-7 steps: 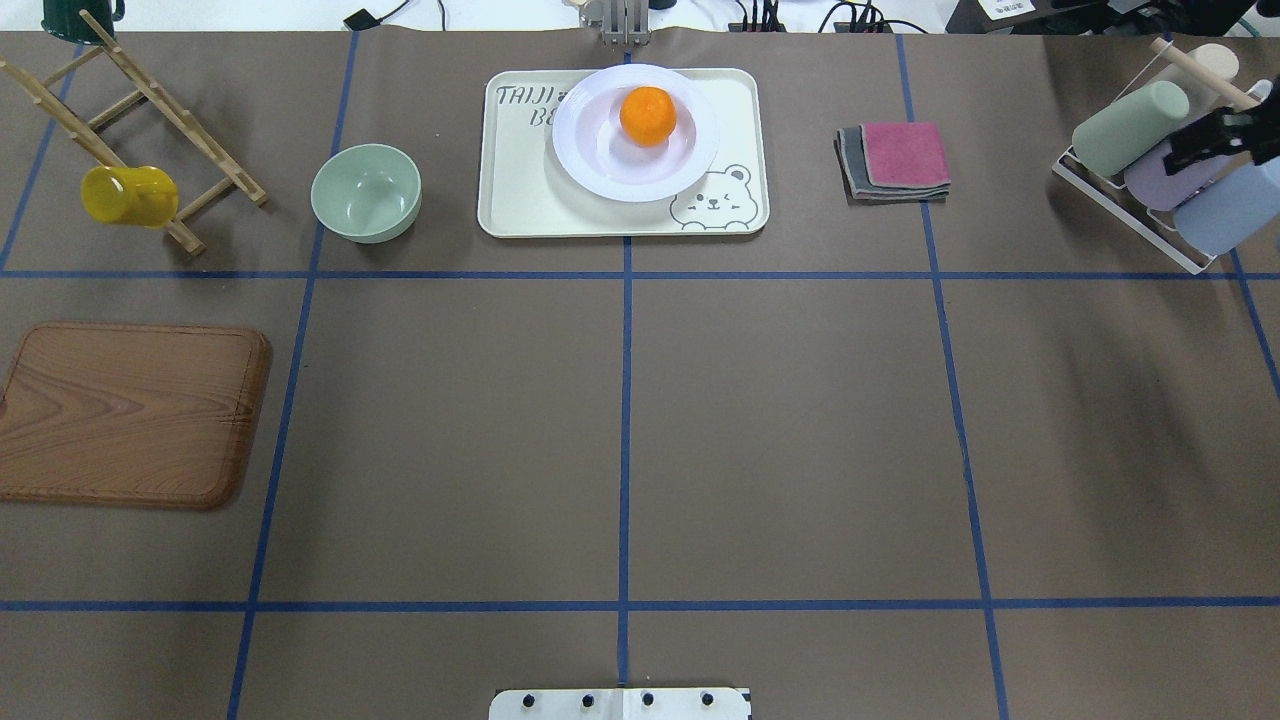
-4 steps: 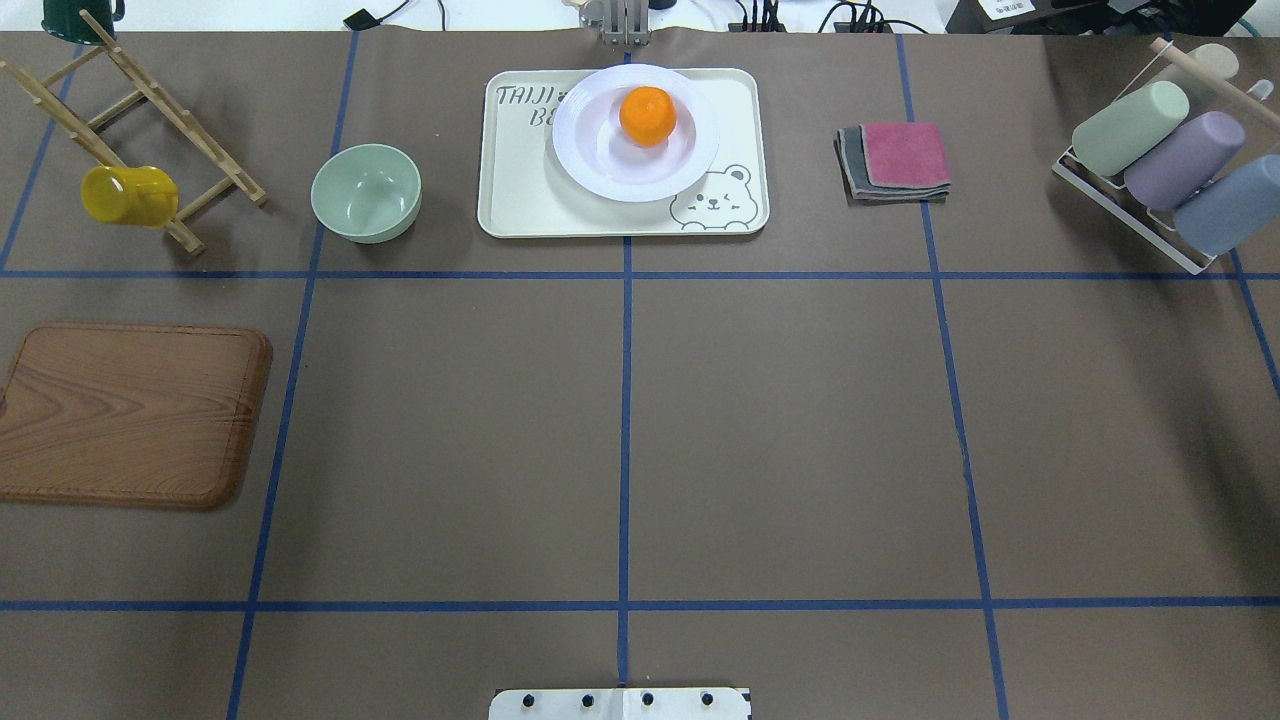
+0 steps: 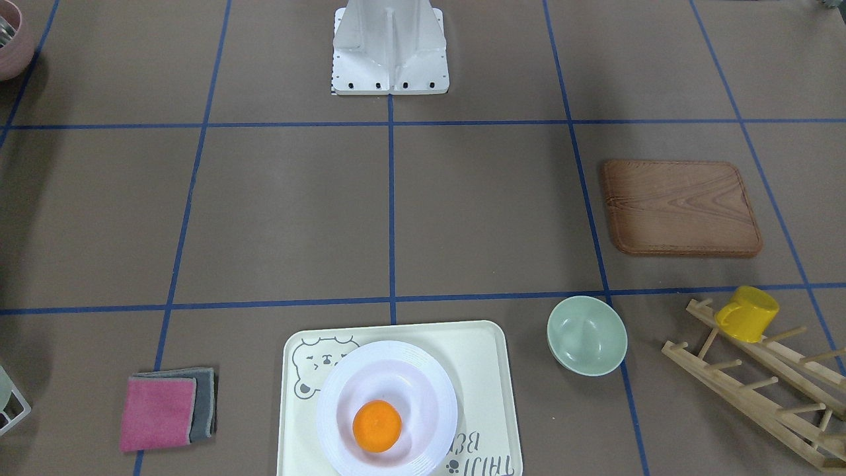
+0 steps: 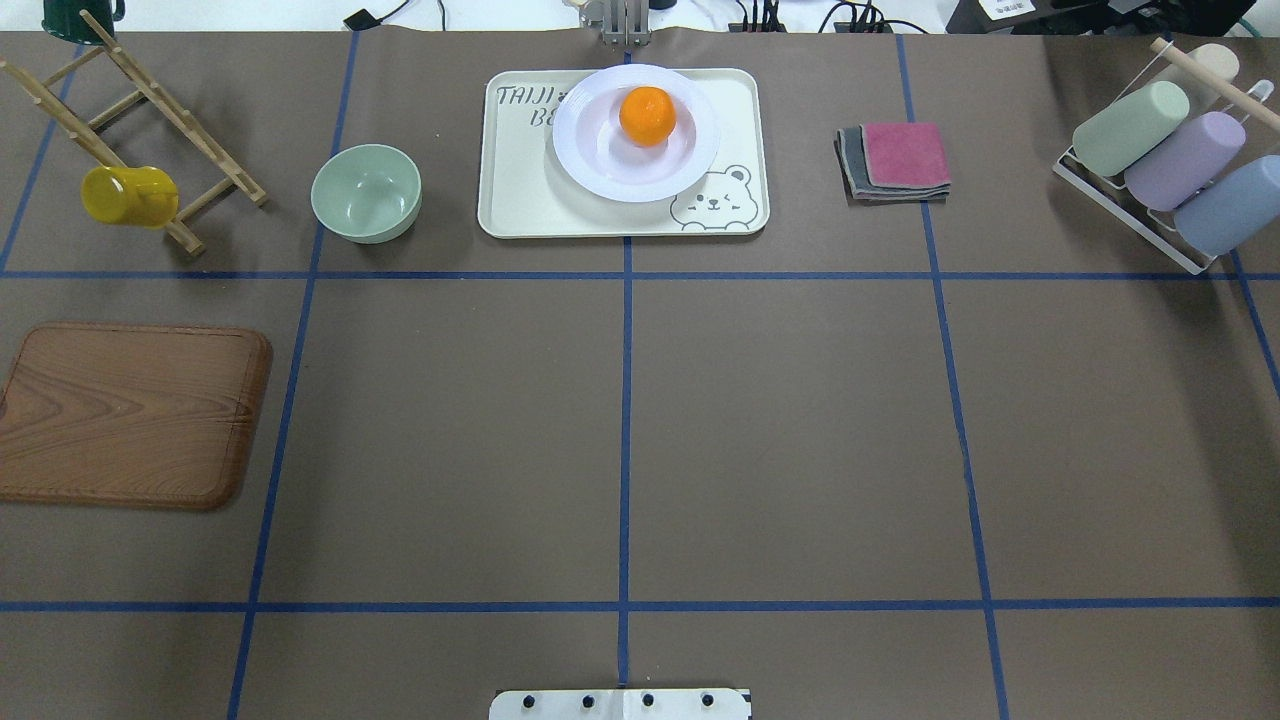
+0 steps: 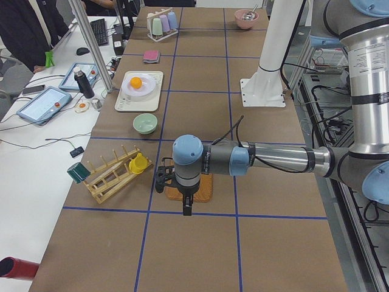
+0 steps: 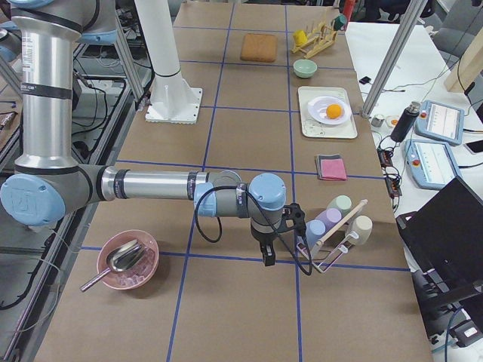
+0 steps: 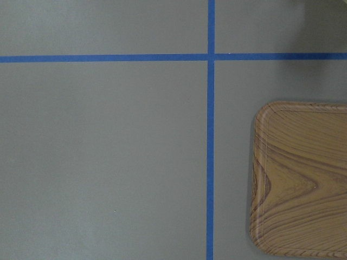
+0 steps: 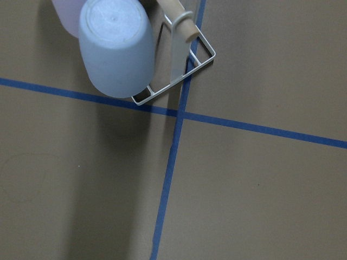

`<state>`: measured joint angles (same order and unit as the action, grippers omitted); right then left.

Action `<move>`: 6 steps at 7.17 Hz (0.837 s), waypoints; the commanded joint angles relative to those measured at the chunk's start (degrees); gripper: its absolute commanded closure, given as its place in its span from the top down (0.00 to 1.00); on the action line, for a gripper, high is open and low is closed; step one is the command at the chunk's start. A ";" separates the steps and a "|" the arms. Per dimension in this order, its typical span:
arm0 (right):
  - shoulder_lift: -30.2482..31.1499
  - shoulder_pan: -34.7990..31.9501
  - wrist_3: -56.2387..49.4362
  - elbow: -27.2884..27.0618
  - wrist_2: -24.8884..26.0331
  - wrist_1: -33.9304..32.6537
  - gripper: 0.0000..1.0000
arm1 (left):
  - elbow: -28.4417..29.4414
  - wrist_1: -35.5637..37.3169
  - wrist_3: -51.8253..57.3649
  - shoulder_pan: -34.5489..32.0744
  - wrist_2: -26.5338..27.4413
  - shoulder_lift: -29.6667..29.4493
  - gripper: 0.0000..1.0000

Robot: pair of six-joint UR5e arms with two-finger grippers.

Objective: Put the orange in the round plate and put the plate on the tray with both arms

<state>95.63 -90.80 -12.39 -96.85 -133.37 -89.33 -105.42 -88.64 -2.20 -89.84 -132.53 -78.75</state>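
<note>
The orange [image 4: 647,115] lies in the sunken centre of the round white plate [image 4: 590,170]. The plate rests on the cream bear tray [image 4: 520,200] at the table's far middle. The front-facing view shows the same: orange [image 3: 377,426], plate [image 3: 337,396], tray [image 3: 482,370]. Both arms are pulled back to the table's ends, far from the tray. My left gripper [image 5: 159,180] shows only in the exterior left view, above the wooden board. My right gripper [image 6: 296,220] shows only in the exterior right view, beside the cup rack. I cannot tell whether either is open or shut.
A pale green bowl [image 4: 366,192] stands left of the tray, with folded pink and grey cloths [image 4: 895,160] on its right. A wooden board [image 4: 130,415], a wooden rack holding a yellow mug [image 4: 128,195], and a wire rack of cups [image 4: 1160,160] line the sides. A pink bowl [image 6: 128,260] sits near the right arm.
The right gripper, seen over the cup rack at the overhead view's right edge a second ago, has withdrawn out of that view. Orange, plate and tray have not moved.
</note>
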 commanded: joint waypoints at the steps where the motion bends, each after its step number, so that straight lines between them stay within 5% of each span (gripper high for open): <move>1: 1.31 -0.08 -1.67 -0.10 0.39 -1.37 1.00 | -0.22 -0.04 0.00 0.02 -0.10 -0.08 0.99; 6: 1.40 -0.08 -0.53 0.08 -0.14 -1.20 1.00 | -0.13 -0.04 0.00 -0.07 -0.45 0.00 0.99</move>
<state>97.03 -90.88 -12.97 -96.80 -133.39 -90.54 -105.60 -88.68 -2.20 -89.90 -132.89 -78.76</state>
